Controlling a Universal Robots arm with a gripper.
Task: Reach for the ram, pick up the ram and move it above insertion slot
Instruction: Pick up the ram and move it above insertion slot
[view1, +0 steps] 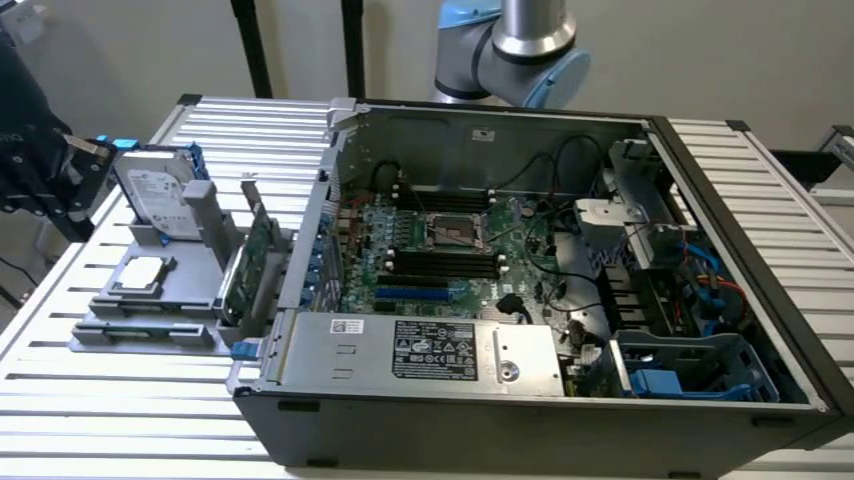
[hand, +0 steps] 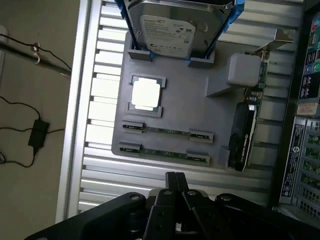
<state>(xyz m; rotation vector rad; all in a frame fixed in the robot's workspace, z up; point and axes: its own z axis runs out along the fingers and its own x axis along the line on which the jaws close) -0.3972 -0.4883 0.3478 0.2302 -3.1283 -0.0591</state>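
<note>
reach stage only. gripper (hand: 175, 181), jaws closed and empty, hovers just off the grey holder (hand: 190, 100); ram (hand: 164, 152) stands upright in the holder's edge slot, untouched. grasp, lift, carry all left.

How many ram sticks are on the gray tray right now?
2. One ram stick lies beside the CPU chip; the second ram stick lies parallel to it along the gray tray's edge. Neither is lifted; none looks hidden there.

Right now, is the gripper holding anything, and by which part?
Nothing held. The gripper has its jaws shut and empty; both ram sticks lie in the gray tray, apart from it.
</note>
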